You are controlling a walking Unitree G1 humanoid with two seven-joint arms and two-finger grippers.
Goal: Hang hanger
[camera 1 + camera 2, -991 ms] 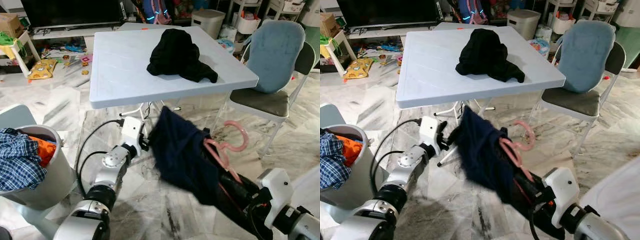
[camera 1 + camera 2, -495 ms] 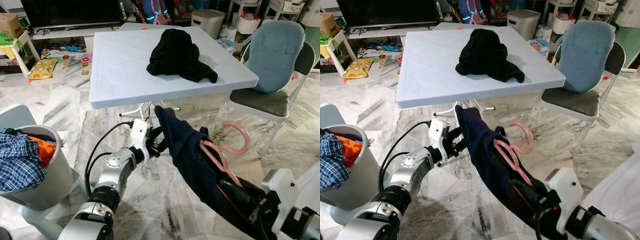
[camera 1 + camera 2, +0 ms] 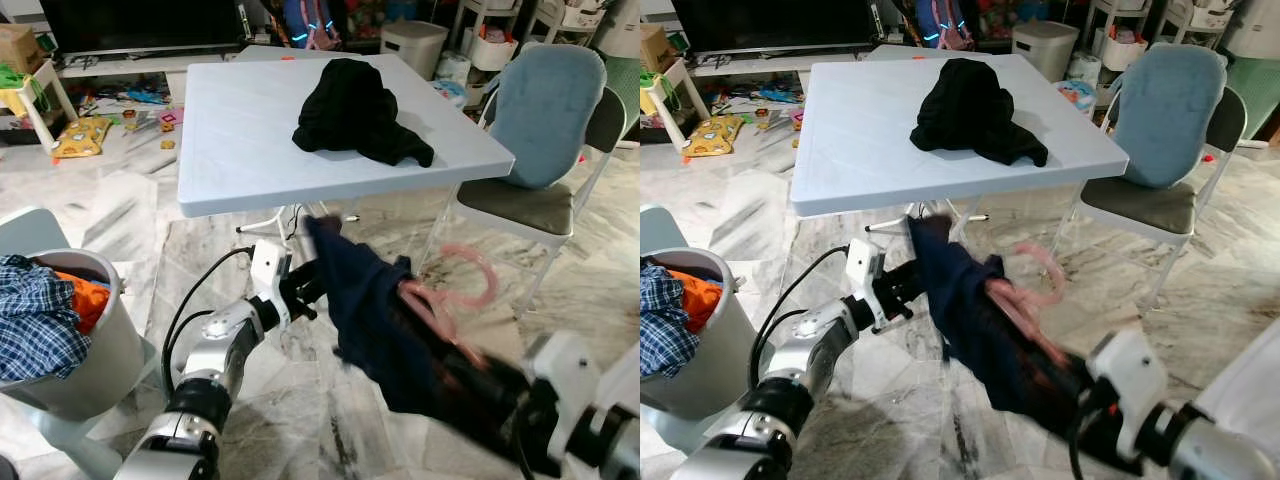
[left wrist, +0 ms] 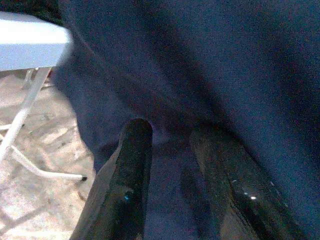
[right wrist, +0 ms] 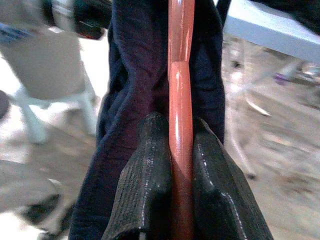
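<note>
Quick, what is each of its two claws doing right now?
Left gripper: fingers open beside the navy garment.
Right gripper: fingers shut on the pink hanger inside that garment.

Hanger (image 5: 180, 100): smooth, glossy pink, probably plastic. Garment (image 3: 370, 300) on it: matt navy cloth, soft folds. Right gripper (image 5: 181, 145) fingers (image 5: 145, 180): black, finely ribbed, slight sheen. Left gripper (image 4: 172, 150) fingers (image 4: 130, 180): black, glossy. Table (image 3: 250, 130) top: pale, smooth, ridged plastic. Floor (image 3: 130, 210): polished marble, reflective. Arms: silver metal look.
</note>
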